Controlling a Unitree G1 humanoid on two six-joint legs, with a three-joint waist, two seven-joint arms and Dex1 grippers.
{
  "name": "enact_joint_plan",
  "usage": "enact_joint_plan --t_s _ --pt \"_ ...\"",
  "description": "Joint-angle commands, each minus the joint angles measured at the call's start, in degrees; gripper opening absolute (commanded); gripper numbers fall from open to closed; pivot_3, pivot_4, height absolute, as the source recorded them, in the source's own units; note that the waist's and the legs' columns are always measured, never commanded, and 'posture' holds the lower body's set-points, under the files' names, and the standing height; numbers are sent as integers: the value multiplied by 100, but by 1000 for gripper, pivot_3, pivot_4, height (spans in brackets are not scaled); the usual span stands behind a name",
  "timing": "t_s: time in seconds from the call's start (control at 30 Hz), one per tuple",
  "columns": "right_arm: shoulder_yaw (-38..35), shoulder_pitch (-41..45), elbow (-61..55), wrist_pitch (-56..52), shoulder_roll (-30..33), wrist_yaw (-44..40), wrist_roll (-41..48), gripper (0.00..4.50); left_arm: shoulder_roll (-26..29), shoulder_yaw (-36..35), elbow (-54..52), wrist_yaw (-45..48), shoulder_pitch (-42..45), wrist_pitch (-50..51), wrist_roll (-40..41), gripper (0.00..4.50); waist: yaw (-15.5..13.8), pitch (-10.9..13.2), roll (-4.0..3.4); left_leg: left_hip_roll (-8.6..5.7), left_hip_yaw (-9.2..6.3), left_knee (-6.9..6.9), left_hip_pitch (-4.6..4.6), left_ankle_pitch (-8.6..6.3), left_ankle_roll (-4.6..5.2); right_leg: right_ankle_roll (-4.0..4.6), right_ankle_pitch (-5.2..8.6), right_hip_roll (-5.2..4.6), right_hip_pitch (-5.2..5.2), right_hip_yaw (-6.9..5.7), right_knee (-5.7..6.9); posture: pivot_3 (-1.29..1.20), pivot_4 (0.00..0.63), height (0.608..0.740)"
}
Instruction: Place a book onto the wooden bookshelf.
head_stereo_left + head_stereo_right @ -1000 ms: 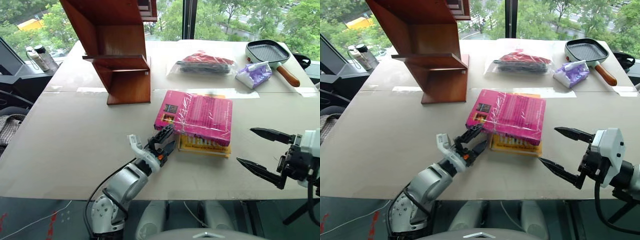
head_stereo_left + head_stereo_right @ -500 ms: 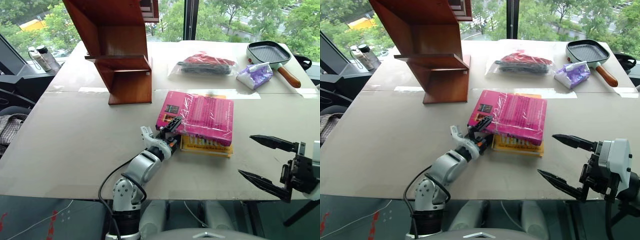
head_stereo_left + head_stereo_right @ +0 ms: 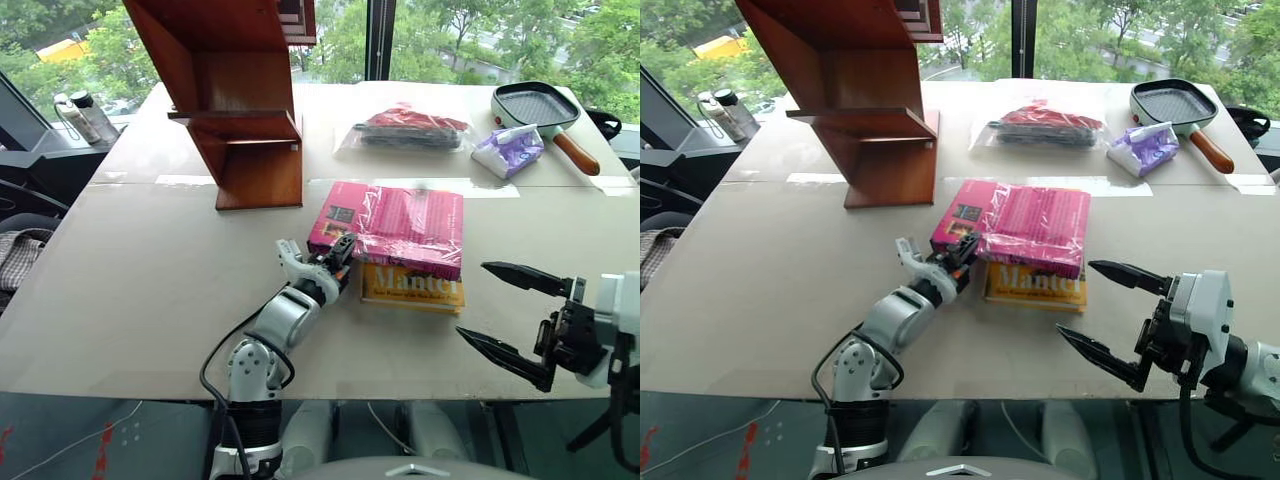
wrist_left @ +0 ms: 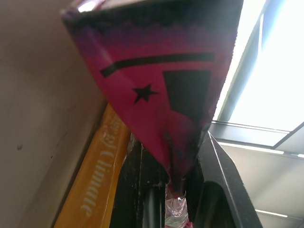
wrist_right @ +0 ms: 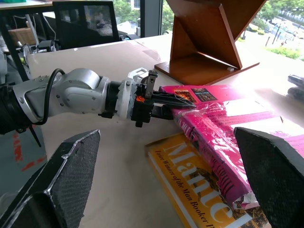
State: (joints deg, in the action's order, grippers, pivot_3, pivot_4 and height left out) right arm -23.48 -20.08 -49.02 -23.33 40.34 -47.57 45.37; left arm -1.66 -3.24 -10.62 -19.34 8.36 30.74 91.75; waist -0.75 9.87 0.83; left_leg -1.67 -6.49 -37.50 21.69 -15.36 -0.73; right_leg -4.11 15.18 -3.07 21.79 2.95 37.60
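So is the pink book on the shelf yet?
Not yet. The left gripper has shut on the near corner of the pink book, which lies on the yellow Mantel book. The right gripper hangs open beside the stack. Left to do: lift the book and set it on the wooden bookshelf, whose shelf board holds nothing.

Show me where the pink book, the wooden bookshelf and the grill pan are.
pink book point(image 3: 410, 225): left eye view, wrapped cover.
wooden bookshelf point(image 3: 235, 115): left eye view, shelf board's front edge.
grill pan point(image 3: 537, 104): left eye view, ribbed inside.
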Motion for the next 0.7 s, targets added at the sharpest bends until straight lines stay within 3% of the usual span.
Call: enact_joint_plan --t_s 0.03,0.27,0.4,0.5,0.57,0.7 --pt "236 259 158 307 -153 17 -141 4500 1129 -71 -810 1233 352 445 -821 50 15 5 5 2 -2 1 0 0 0 0 0 4 1 -1 1 0 150 740" --pt "817 736 714 771 -384 -186 -561 4500 3438 -197 -1298 3810 1910 787 -2082 50 4 18 16 1 -14 10 10 9 -15 4 1 6 10 -16 -6 0 150 740" --pt "883 960 956 960 -457 -247 -629 4500 4431 -65 -1235 4976 2870 739 -2964 50 45 26 19 3 -15 19 12 16 -28 3 1 8 14 -18 -14 0 150 740" --pt "832 1107 1158 1130 -488 -329 -638 4500 5138 504 -872 6059 3887 -218 -4710 50 79 30 21 4 -22 29 32 21 -37 3 1 9 34 -26 -20 0 150 740" --pt "811 1183 1263 1225 -480 -378 -661 4500 5271 803 -459 6456 4416 -1151 -5818 50 99 30 19 3 -20 30 35 21 -38 3 1 8 35 -26 -25 0 150 740" --pt "658 1358 1564 1460 -427 -466 -750 4500 5189 1100 288 6798 5481 -2476 -7295 50 130 31 21 3 -22 33 39 21 -38 2 0 6 35 -27 -35 0 150 740"
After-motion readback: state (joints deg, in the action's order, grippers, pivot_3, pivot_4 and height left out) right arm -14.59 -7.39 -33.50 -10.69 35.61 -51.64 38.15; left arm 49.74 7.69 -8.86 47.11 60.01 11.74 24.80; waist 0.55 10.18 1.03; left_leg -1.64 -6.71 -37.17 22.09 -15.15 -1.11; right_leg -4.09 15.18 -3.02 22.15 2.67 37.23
